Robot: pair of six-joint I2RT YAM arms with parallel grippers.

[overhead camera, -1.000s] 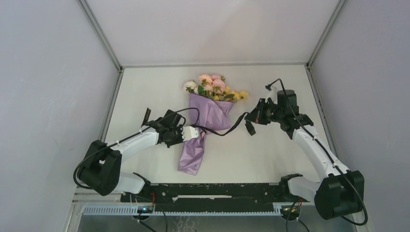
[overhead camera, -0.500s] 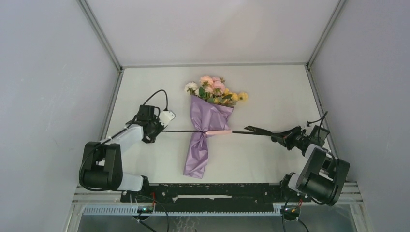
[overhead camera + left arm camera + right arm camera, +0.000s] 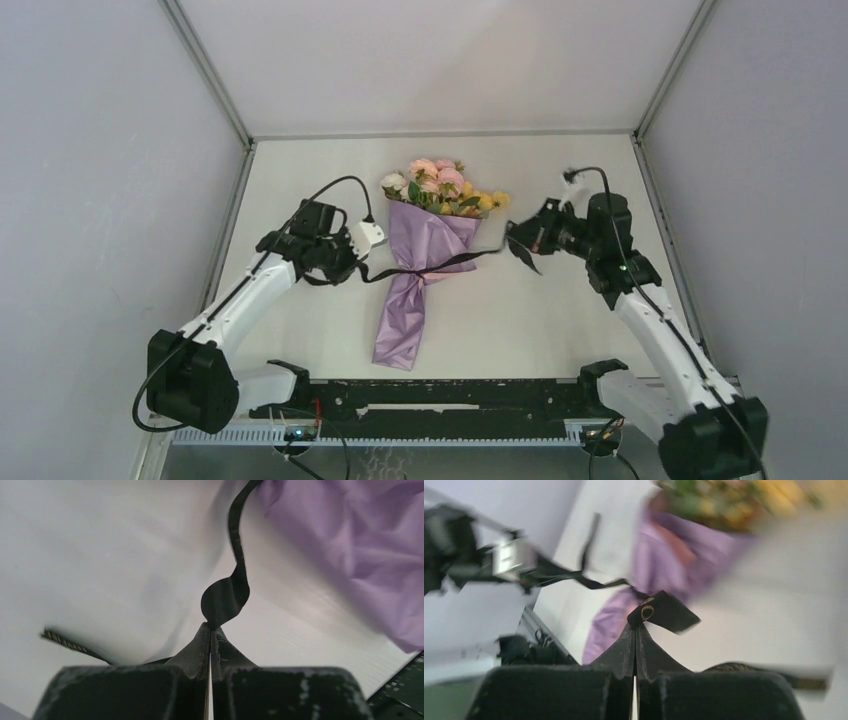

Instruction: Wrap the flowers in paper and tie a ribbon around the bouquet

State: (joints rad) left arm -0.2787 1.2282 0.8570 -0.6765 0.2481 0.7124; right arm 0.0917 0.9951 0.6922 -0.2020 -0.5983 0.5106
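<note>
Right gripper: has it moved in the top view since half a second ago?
Yes. The right gripper went farther from the right edge of the table, toward the back wall.

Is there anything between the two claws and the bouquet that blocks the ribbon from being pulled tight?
Nothing visible does. The left claw and the right claw are each shut on one end of the ribbon, which runs unobstructed between them across the narrow waist of the bouquet.

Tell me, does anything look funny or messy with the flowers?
Nothing is spilled or broken. The ribbon just sags loosely across the pinched middle of the paper, whose bottom end looks crumpled and bent.
</note>
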